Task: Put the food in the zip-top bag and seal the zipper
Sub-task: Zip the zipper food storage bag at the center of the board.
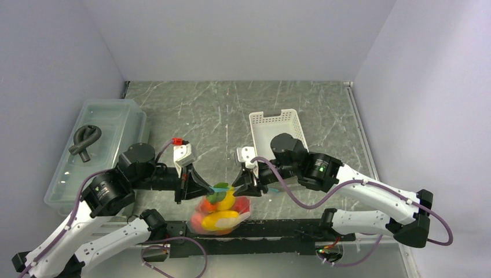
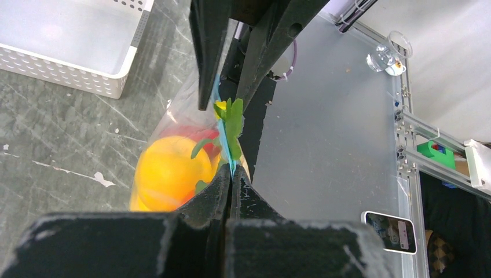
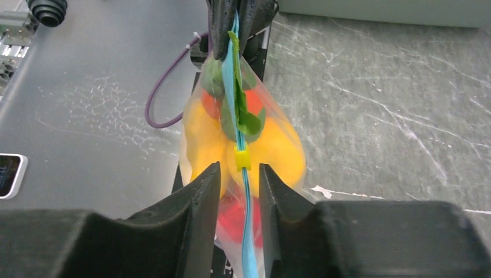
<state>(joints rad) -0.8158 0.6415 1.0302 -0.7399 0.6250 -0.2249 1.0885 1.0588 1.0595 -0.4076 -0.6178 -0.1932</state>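
Over the grey marbled desk (image 1: pixel 220 110), left jaws clamp the teal-blue zipper strip (image 3: pixel 230 87) of a clear food-filled bag (image 1: pixel 223 217); right jaws straddle it, narrowly apart.

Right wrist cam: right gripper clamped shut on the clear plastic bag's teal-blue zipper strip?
No, the right gripper straddles the teal-blue zipper strip with a visible gap on each side.

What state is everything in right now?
bag, full of food, held up by its zipper
zipper, taut, leaf caught in it
left gripper, jaws shut on zipper
right gripper, jaws open astride slider
basket, empty
bin, lid on
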